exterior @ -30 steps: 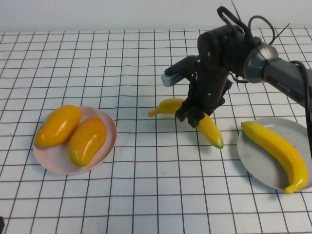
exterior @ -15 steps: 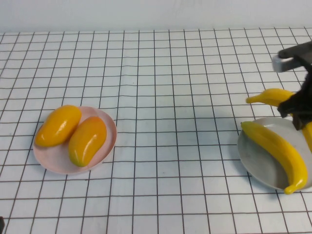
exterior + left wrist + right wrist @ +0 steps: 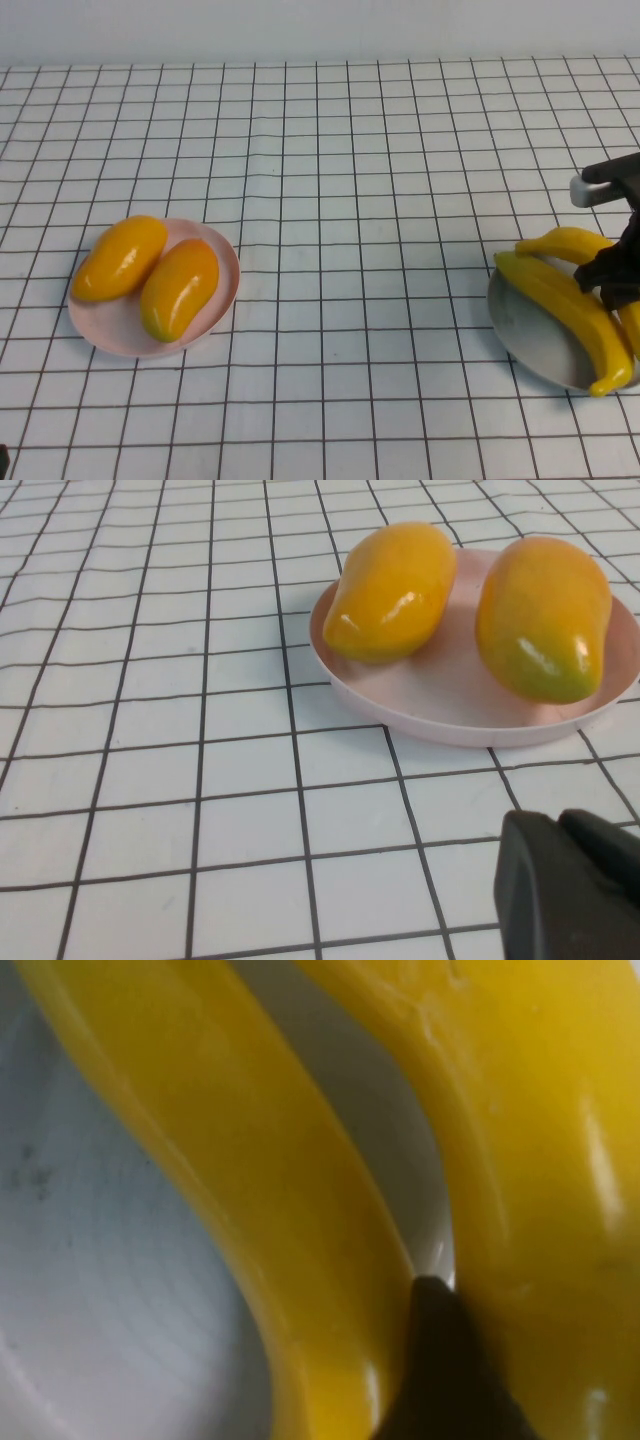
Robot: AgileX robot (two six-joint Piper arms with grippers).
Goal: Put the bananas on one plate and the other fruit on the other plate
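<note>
Two orange-yellow mango-like fruits (image 3: 119,257) (image 3: 179,288) lie side by side on the pale pink plate (image 3: 110,335) at the left; they also show in the left wrist view (image 3: 392,590) (image 3: 545,615). One banana (image 3: 560,305) lies on the pale grey plate (image 3: 515,330) at the right edge. My right gripper (image 3: 620,278) is opening to let go of the second banana (image 3: 565,243) on that plate, beside the first. In the right wrist view a dark finger (image 3: 440,1360) sits between the two bananas. My left gripper (image 3: 570,880) is shut and empty, near the pink plate (image 3: 450,715).
The table is a white cloth with a black grid (image 3: 340,200). A pale wall runs along the back. Open cloth lies between the two plates. The grey plate sits close to the right edge of the high view.
My right gripper has carried the second banana from the table's middle right to the grey plate and lowered it beside the first banana. The mangoes and pink plate have not moved.
</note>
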